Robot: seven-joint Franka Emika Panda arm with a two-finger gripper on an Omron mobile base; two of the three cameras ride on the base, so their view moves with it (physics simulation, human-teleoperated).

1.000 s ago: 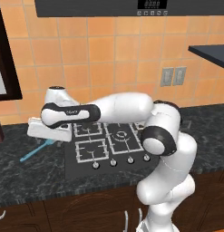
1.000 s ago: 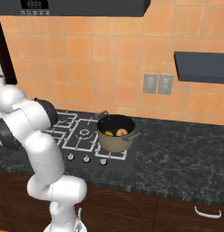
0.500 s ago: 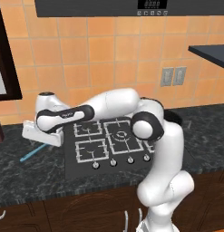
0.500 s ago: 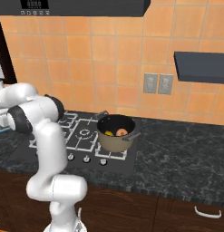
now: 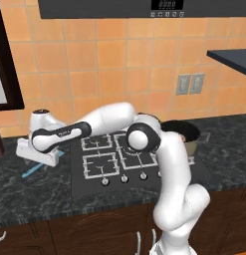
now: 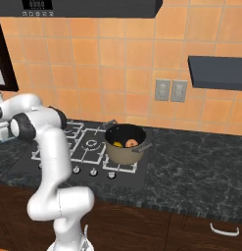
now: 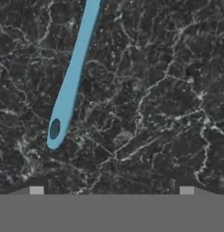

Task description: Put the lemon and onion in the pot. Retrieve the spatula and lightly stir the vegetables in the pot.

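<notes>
Below the spread pincer (image 7: 111, 190), the light-blue spatula (image 7: 72, 77) lies flat on the dark counter (image 7: 154, 113), left of the stove (image 6: 88, 147). Farther right, the pot (image 6: 123, 153) sits on the stove, holding the lemon (image 6: 118, 144) and onion (image 6: 132, 143).

The counter (image 7: 145, 104) looks like polished dark stone, black shot through with pale grey veining, its face smooth. On it the spatula (image 7: 72, 77) handle is a smooth, plain light-blue plastic with a soft sheen and a small oval hole near its end. The pot (image 6: 125, 149) has matt tan sides like enamel, with a darker rim and a dark inside. The cooktop (image 5: 139, 167) is a flat black panel carrying pale metal grates and small grey knobs. Behind it the wall tiles (image 5: 109, 64) are a glazed-looking orange with lighter grout lines. The lower cabinets (image 6: 157, 228) show dark brown wood fronts with pale handles.
</notes>
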